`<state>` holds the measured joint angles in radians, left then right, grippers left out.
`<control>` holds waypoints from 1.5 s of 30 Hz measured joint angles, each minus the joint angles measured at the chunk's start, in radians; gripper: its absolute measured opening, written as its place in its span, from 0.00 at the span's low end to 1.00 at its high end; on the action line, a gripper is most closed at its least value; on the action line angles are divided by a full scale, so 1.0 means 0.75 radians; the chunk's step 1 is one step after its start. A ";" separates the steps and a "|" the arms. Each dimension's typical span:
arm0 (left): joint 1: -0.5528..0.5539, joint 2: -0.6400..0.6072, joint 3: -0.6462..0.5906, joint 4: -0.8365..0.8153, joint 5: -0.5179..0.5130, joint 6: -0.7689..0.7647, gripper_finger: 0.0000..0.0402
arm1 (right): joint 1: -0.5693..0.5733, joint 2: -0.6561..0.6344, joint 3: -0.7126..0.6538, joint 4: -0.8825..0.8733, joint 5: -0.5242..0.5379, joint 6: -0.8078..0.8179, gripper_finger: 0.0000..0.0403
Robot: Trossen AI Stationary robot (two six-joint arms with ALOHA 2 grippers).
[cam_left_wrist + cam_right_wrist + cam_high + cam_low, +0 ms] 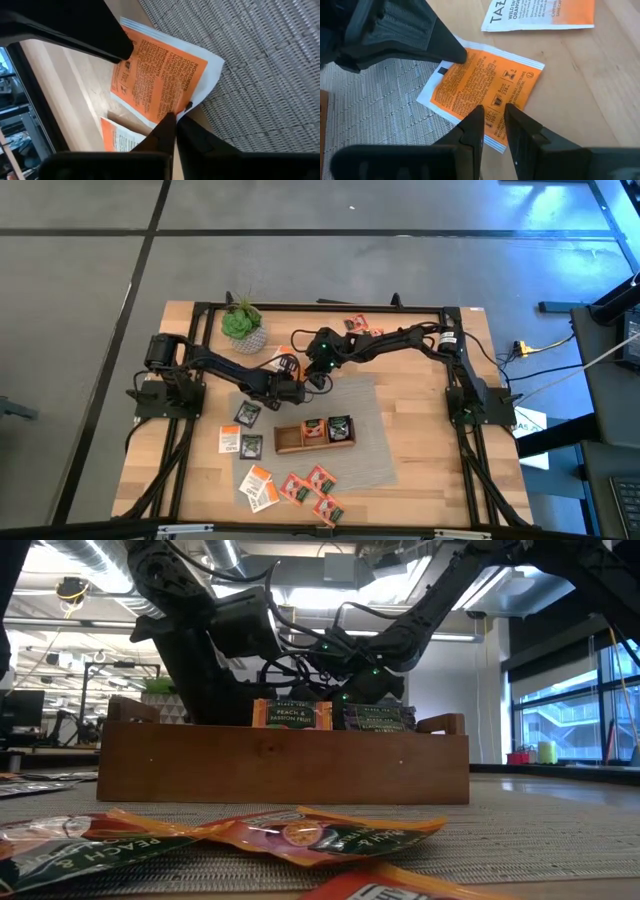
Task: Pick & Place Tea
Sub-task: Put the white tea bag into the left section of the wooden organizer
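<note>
Both grippers meet at one orange sachet (160, 80) lying at the far-left edge of the grey woven mat (370, 455), partly on the mat and partly on the bare wooden table (420, 430). The left gripper (172, 117) is pinched shut on that sachet's edge, its two dark fingers pressed together over the white border. The right gripper (492, 115) hangs just above the same sachet with its fingers a narrow gap apart, holding nothing that can be seen. A second orange sachet (540, 15) lies just beside the first on bare wood. The wooden tray (314, 436) sits nearer on the mat, with sachets already standing in its middle and right compartments and the left one apparently vacant. More tea sachets (300, 488) are scattered near the front edge, and dark ones (247, 430) lie to the tray's left. To do this step well, the pinched sachet should probably be lifted straight up so that the thin packet does not slide out or fold, while the right gripper backs off to avoid a clash. Room is tight between the two grippers; the potted plant (242, 325) stands near the left arm's far side, and the tray walls call for a clear lift before lowering.
</note>
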<state>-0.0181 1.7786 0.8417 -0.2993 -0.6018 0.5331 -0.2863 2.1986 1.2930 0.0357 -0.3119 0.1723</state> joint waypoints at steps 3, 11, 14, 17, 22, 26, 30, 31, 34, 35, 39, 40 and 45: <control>-0.001 -0.011 -0.001 -0.004 0.005 -0.029 0.01 | 0.000 -0.010 -0.003 0.002 -0.007 -0.029 0.21; -0.002 -0.156 -0.001 -0.065 0.037 -0.123 0.01 | 0.004 -0.231 -0.013 -0.149 0.042 -0.130 0.21; -0.003 -0.245 -0.001 -0.086 0.069 -0.190 0.01 | 0.007 -0.352 -0.008 -0.335 0.187 -0.182 0.21; -0.003 -0.352 0.007 -0.130 0.185 -0.302 0.01 | 0.008 -0.466 -0.010 -0.569 0.333 -0.207 0.21; 0.022 -0.492 0.125 -0.295 0.508 -0.662 0.01 | 0.018 -0.652 -0.053 -0.933 0.583 -0.164 0.21; 0.048 -0.539 0.253 -0.415 0.797 -0.963 0.01 | 0.030 -0.842 -0.227 -0.937 0.739 -0.086 0.21; 0.068 -0.540 0.365 -0.601 1.181 -1.100 0.01 | 0.038 -1.037 -0.455 -0.813 0.774 0.007 0.21; 0.074 -0.540 0.385 -0.643 1.290 -1.138 0.01 | 0.038 -1.086 -0.507 -0.758 0.774 0.027 0.21; 0.078 -0.540 0.406 -0.743 1.475 -1.302 0.01 | 0.038 -1.196 -0.646 -0.627 0.771 0.081 0.21; 0.073 -0.539 0.403 -0.749 1.479 -1.351 0.01 | 0.038 -1.221 -0.687 -0.591 0.763 0.088 0.21; 0.045 -0.503 0.380 -0.753 1.490 -1.447 0.01 | 0.037 -1.290 -0.797 -0.440 0.699 0.114 0.21; 0.036 -0.488 0.377 -0.758 1.497 -1.446 0.01 | 0.037 -1.293 -0.816 -0.419 0.685 0.114 0.21; 0.020 -0.386 0.379 -0.741 1.613 -1.430 0.01 | 0.038 -1.285 -0.841 -0.357 0.628 0.114 0.21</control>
<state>-0.0032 1.4889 1.1259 -0.8551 0.6080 -0.5395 -0.2581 1.2351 0.6624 -0.2318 0.1595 0.2577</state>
